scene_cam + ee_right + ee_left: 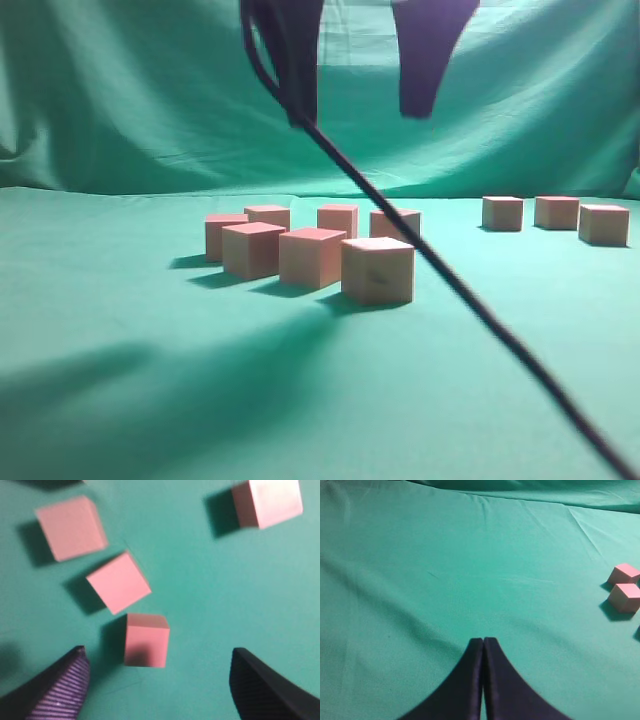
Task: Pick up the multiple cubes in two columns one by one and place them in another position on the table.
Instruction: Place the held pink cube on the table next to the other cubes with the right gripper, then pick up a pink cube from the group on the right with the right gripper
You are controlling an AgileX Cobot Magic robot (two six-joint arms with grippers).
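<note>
Several cubes with pink tops and tan sides stand on the green table. A cluster sits mid-table, its nearest cube in front, and three more cubes line up at the far right. My right gripper hangs open high above the cluster. In the right wrist view my right gripper looks down on a cube that lies free between the spread fingers, nearer the left one. My left gripper is shut and empty over bare cloth, with two cubes far to its right.
A thin black cable runs diagonally from the right arm down to the lower right of the exterior view. A wrinkled green backdrop rises behind the table. Other cubes lie just beyond the right gripper.
</note>
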